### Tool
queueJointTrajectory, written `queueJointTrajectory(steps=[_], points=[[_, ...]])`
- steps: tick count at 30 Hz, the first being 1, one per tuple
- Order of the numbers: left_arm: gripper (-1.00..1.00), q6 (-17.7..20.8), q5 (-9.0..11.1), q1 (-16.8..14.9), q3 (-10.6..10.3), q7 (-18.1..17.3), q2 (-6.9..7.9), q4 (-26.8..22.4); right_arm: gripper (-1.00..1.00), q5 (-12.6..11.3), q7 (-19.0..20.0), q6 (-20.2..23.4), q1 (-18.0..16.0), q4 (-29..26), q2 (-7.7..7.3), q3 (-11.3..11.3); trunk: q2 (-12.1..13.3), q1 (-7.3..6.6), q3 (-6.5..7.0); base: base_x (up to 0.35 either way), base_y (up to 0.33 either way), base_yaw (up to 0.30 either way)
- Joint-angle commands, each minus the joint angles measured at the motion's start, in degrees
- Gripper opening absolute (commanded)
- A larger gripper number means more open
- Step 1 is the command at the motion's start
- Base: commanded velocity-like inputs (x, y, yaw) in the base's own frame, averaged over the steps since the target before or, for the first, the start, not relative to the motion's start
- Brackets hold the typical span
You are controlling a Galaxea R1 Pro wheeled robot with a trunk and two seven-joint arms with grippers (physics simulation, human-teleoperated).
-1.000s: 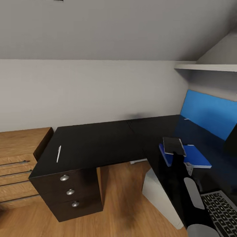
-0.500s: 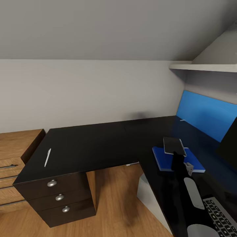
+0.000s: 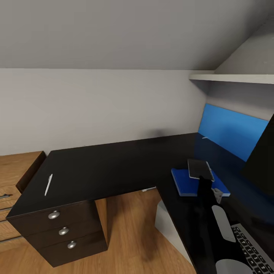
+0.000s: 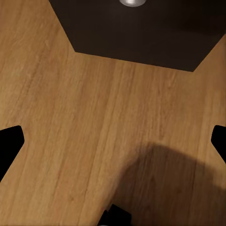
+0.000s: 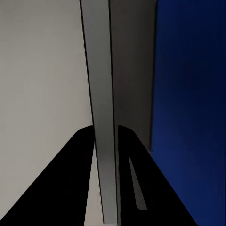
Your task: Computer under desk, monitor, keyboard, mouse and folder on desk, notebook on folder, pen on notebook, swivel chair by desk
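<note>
The glossy black desk (image 3: 114, 167) runs in an L with its blue back panel (image 3: 228, 131) at the right. On it lies the blue folder (image 3: 182, 184). Just over the folder hangs the dark notebook (image 3: 198, 167), with my right gripper (image 3: 205, 177) shut on its near edge. In the right wrist view the notebook (image 5: 101, 94) is an edge-on grey slab between the black fingers (image 5: 77, 181). The pen (image 3: 48, 184) is a pale stick at the desk's far left. The keyboard (image 3: 253, 249), the monitor (image 3: 262, 160) and the grey computer (image 3: 167, 224) below the desk are at the right. My left gripper (image 4: 113, 143) is open over the floor.
A black drawer unit (image 3: 61, 232) with round knobs holds up the desk's left end, and its face (image 4: 136, 33) lies ahead of the left gripper. A wooden drawer chest (image 3: 11, 171) stands further left. A white shelf (image 3: 232, 78) juts out above the blue panel. Wood floor (image 3: 125, 236) lies between.
The whole view has swung right, so desk, pen and drawers slid left and more of the monitor came into sight. The notebook stays in my right gripper, now more over the folder's middle.
</note>
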Motion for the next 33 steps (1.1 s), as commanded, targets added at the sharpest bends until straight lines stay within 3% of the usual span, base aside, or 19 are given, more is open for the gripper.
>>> queueJointTrajectory(steps=[1, 10, 22, 23, 33], points=[[1.00, 0.2, 0.5, 0.0, 0.0, 0.1, 0.00, -0.1, -1.00, -0.5, -0.3, 0.3, 0.0, -0.1, 0.07, -0.1, 0.0, 0.00, -0.05, 0.000, 0.000, -0.006], [1.00, 0.2, 0.5, 0.0, 0.0, 0.1, -0.05, -0.1, -1.00, -0.4, -4.3, 0.3, 0.0, 0.3, 0.05, 1.0, 0.0, 0.00, -0.05, 0.000, 0.000, -0.001], [1.00, 0.2, 0.5, 0.0, 0.0, 0.1, -0.05, -0.1, -1.00, -0.3, -4.9, 0.3, 0.0, 0.5, -0.09, 1.2, 0.0, 0.00, -0.05, -0.058, 0.000, 0.000], [1.00, 0.2, 0.5, 0.0, 0.0, 0.1, -0.05, -0.1, 1.00, -0.3, -4.9, 0.3, 0.0, 0.5, -0.10, 1.2, 0.0, 0.00, -0.05, -0.008, 0.000, 0.000], [1.00, 0.2, 0.5, 0.0, 0.0, 0.1, -0.05, -0.1, 1.00, -0.5, -4.8, 0.3, 0.0, 0.4, -0.20, 1.2, 0.0, 0.00, -0.05, -0.014, 0.000, 0.000]])
